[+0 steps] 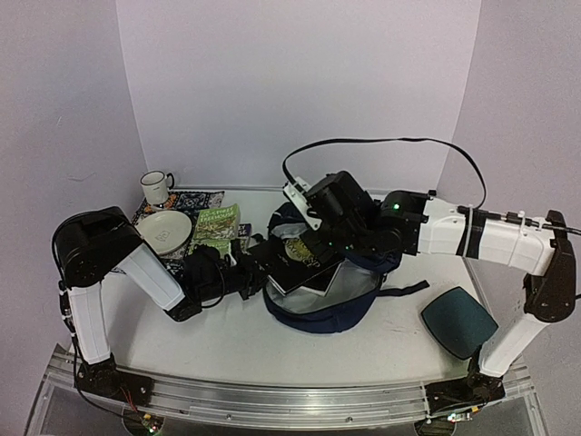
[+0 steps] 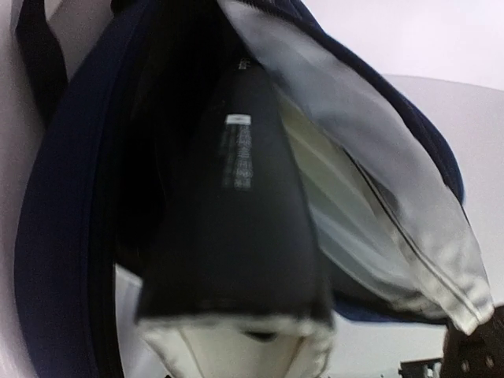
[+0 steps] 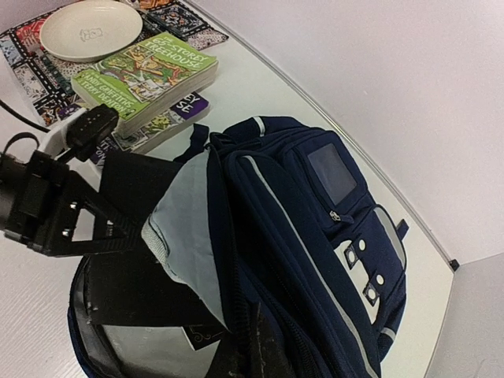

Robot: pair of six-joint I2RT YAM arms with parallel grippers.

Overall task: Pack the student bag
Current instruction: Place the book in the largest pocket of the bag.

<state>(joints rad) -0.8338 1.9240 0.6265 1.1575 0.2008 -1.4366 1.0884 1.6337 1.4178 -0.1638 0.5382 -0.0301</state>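
The student bag (image 1: 320, 323), navy with white piping, lies in the middle of the table with its main pocket open and its grey lining showing. My left gripper (image 1: 243, 271) is shut on a black book (image 1: 292, 268) and holds it partly inside the bag's mouth. In the left wrist view the book (image 2: 236, 236) fills the middle, between the navy wall (image 2: 63, 236) and the grey lining; my fingers are hidden there. My right gripper (image 3: 264, 354) is shut on the bag's upper rim (image 3: 315, 236) and holds it up. The right wrist view also shows the left gripper (image 3: 55, 213) and the book (image 3: 134, 189).
Green paperback books (image 1: 216, 227) are stacked left of the bag on a patterned cloth (image 1: 195, 200), with a white plate (image 1: 165, 232) and a white mug (image 1: 156, 187) beside them. A dark teal pouch (image 1: 458, 320) lies at the front right.
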